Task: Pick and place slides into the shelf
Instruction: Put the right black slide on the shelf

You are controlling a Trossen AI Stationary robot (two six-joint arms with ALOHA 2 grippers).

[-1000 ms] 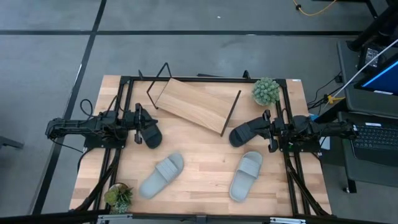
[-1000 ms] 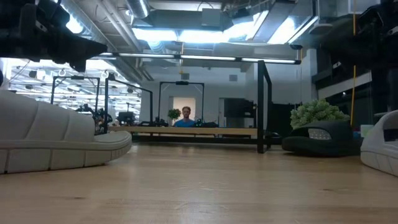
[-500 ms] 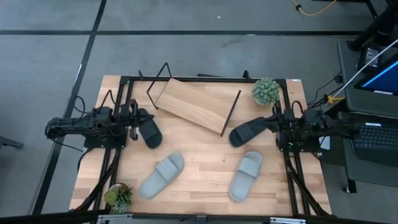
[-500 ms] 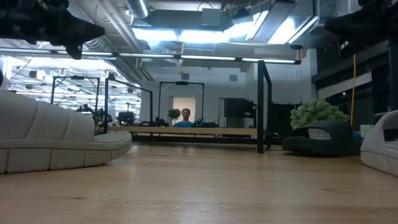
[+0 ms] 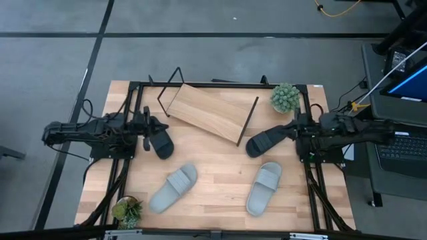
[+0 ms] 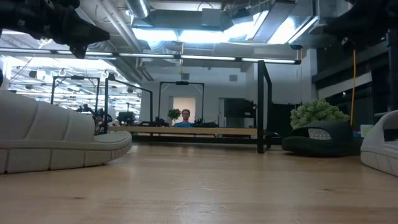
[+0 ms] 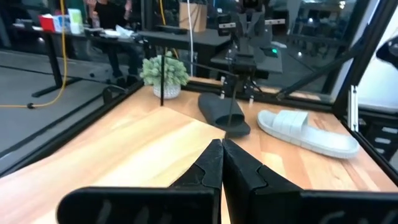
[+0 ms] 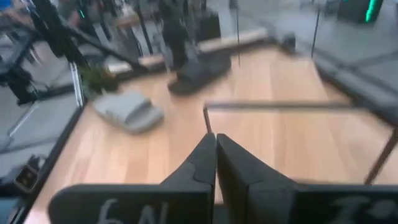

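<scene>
Two black slides lie sole-down on the table, one at the left [image 5: 161, 142] and one at the right [image 5: 265, 141]. Two grey slides [image 5: 173, 187] [image 5: 265, 189] lie nearer the front edge. The shelf [image 5: 210, 112], a light-wood board on black wire legs, stands askew at the far middle. My left gripper [image 5: 148, 128] hangs shut above the table by the left black slide. My right gripper [image 5: 292, 131] hangs shut by the right black slide. The wrist views show the fingers closed on nothing: left gripper [image 7: 222, 155], right gripper [image 8: 216, 149].
A potted plant [image 5: 285, 97] stands at the far right corner, and a smaller one [image 5: 127, 211] at the near left. A black frame [image 5: 220, 85] runs around the table's edges. Bare tabletop [image 5: 217, 170] lies between the grey slides.
Both grippers have risen from the table and tipped up toward level, the right one more than the left. Both stay shut. The slides and the shelf have kept their places.
</scene>
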